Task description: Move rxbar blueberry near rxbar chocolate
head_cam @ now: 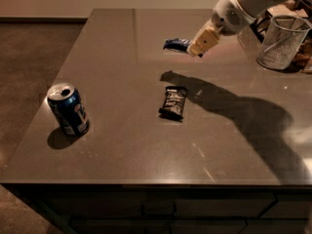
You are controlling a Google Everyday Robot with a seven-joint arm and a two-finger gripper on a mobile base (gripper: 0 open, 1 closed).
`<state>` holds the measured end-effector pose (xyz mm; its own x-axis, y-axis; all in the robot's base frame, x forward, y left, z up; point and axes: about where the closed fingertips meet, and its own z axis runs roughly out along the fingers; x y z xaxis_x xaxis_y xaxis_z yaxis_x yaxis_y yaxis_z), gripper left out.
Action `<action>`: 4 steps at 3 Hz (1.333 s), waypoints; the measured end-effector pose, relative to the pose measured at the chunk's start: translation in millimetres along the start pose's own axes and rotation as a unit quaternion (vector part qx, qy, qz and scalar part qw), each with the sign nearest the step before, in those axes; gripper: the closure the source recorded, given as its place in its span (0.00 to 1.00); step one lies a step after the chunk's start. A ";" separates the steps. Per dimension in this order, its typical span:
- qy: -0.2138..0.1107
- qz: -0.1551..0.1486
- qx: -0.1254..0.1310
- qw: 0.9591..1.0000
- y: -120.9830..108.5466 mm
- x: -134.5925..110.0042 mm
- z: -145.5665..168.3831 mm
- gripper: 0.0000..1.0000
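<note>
My gripper hangs over the far middle of the dark table, on an arm that comes in from the upper right. It is shut on the rxbar blueberry, a small dark-blue wrapper that sticks out to the left of the tan fingers and is held above the table. The rxbar chocolate, a flat black wrapper, lies on the table nearer to me, below the gripper and slightly to its left. The arm's shadow falls just right of it.
A blue soda can stands upright near the table's front left. A wire mesh basket stands at the far right edge with clutter behind it. The floor drops away left of the table.
</note>
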<state>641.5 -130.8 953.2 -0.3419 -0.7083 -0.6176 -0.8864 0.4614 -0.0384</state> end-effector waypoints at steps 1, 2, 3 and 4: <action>0.016 -0.010 -0.022 1.000 40.2 32.9 5.6 1.00; 0.043 -0.009 -0.043 0.998 66.6 69.1 20.6 0.86; 0.060 -0.012 -0.066 0.996 88.2 96.4 29.9 0.62; 0.059 -0.022 -0.085 0.994 105.1 107.9 29.2 0.39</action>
<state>520.5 -143.1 859.6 -0.3269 -0.7887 -0.5207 -0.9379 0.3383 0.0764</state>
